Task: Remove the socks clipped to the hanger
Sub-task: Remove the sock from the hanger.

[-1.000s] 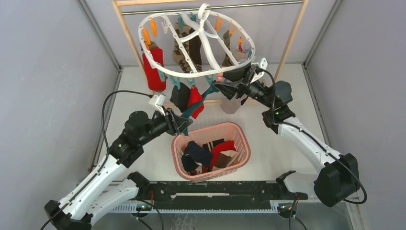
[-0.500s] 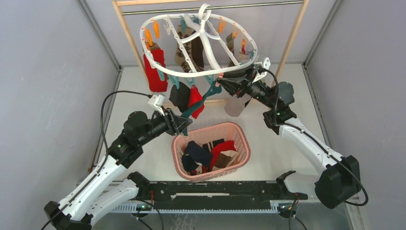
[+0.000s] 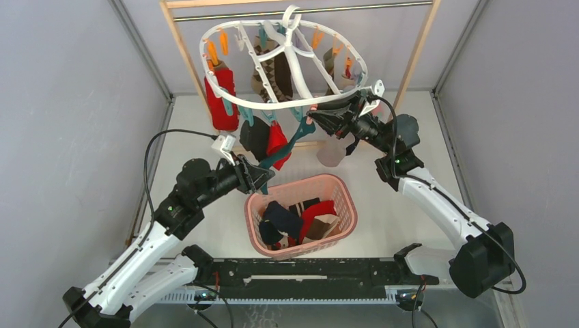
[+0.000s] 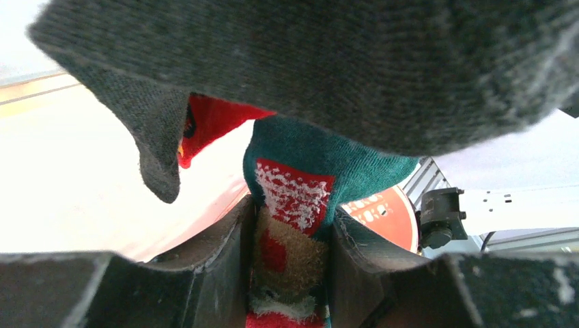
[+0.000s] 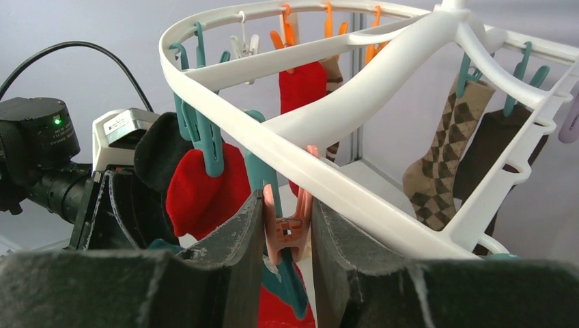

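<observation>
The white hanger [image 3: 283, 65] hangs from the rail with socks clipped round its rim. A teal, red and brown patterned sock [image 3: 287, 147] runs down from a pink clip [image 5: 287, 232] to my left gripper [image 3: 265, 176]. That gripper [image 4: 292, 212] is shut on the sock's lower end [image 4: 293, 191]. At the hanger's near rim, my right gripper [image 3: 315, 119] [image 5: 287, 205] is shut on the pink clip, both pads pressing its arms. A red sock [image 3: 220, 102], brown argyle socks [image 3: 263, 75], a dark sock [image 4: 328, 61] and a pale one [image 3: 331, 152] also hang there.
A pink lattice basket [image 3: 304, 180] holding several loose socks stands on the table below the hanger, between the arms. The wooden-framed rail [image 3: 183, 48] stands at the back. Grey walls close in on both sides.
My right gripper has closed onto the pink clip. The hanger's near rim has shifted slightly. My left gripper has kept its hold on the sock without moving.
</observation>
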`<control>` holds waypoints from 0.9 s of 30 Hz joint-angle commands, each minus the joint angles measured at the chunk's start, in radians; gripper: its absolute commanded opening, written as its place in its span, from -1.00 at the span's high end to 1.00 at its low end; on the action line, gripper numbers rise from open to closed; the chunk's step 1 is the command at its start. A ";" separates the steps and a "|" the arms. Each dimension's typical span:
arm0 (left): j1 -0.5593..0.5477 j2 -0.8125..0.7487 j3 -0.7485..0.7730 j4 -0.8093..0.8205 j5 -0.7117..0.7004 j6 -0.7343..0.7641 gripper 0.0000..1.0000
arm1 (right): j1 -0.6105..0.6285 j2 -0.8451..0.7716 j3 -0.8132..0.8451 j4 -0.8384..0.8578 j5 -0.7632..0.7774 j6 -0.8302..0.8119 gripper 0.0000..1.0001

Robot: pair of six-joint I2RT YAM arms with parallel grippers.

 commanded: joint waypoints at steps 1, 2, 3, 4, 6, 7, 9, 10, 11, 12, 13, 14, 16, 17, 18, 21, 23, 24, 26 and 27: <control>0.007 -0.021 0.040 0.034 0.036 -0.011 0.13 | 0.016 -0.008 0.055 -0.036 -0.001 -0.014 1.00; 0.007 -0.026 0.039 0.037 0.045 -0.015 0.13 | 0.018 -0.006 0.060 -0.051 0.003 -0.018 1.00; 0.007 -0.032 0.041 0.043 0.062 -0.023 0.13 | 0.020 -0.004 0.062 -0.064 0.007 -0.022 1.00; 0.008 -0.040 0.043 0.048 0.073 -0.032 0.13 | 0.022 -0.004 0.062 -0.074 0.013 -0.024 0.97; 0.008 -0.056 0.049 0.050 0.084 -0.041 0.13 | 0.021 -0.004 0.063 -0.094 0.030 -0.018 0.49; 0.008 -0.064 0.055 0.043 0.082 -0.041 0.13 | 0.021 -0.003 0.063 -0.098 0.033 -0.014 0.25; 0.007 -0.067 0.062 0.031 0.078 -0.034 0.13 | 0.024 -0.006 0.063 -0.098 0.038 -0.005 -0.31; 0.007 -0.068 0.063 0.027 0.078 -0.033 0.13 | 0.025 -0.006 0.063 -0.092 0.038 -0.003 -0.33; 0.008 -0.066 0.061 0.026 0.077 -0.032 0.13 | 0.027 -0.006 0.063 -0.087 0.040 -0.002 -0.34; 0.007 -0.066 0.060 0.027 0.079 -0.032 0.13 | 0.027 -0.006 0.063 -0.078 0.040 0.000 -0.35; 0.007 -0.066 0.058 0.029 0.078 -0.033 0.13 | 0.029 -0.006 0.063 -0.069 0.039 0.003 -0.35; 0.007 -0.066 0.055 0.030 0.077 -0.033 0.13 | 0.029 -0.006 0.062 -0.063 0.039 0.005 -0.35; 0.008 -0.065 0.052 0.029 0.075 -0.031 0.13 | 0.029 -0.007 0.063 -0.054 0.041 0.010 -0.35; 0.007 -0.066 0.051 0.029 0.076 -0.030 0.13 | 0.029 -0.007 0.063 -0.051 0.045 0.011 -0.34; 0.007 -0.066 0.051 0.030 0.075 -0.029 0.13 | 0.029 -0.006 0.063 -0.046 0.049 0.013 -0.32; 0.008 -0.064 0.053 0.025 0.074 -0.024 0.13 | 0.027 -0.001 0.063 -0.035 0.055 0.013 -0.22; 0.008 -0.066 0.053 0.018 0.068 -0.017 0.13 | 0.027 -0.002 0.063 -0.032 0.059 0.017 -0.17; 0.007 -0.064 0.052 0.016 0.067 -0.016 0.13 | 0.026 -0.002 0.063 -0.034 0.062 0.018 -0.14; 0.007 -0.063 0.051 0.016 0.066 -0.014 0.13 | 0.025 -0.004 0.063 -0.029 0.063 0.021 -0.10; 0.007 -0.062 0.050 0.017 0.068 -0.015 0.13 | 0.025 -0.004 0.063 -0.026 0.062 0.022 -0.08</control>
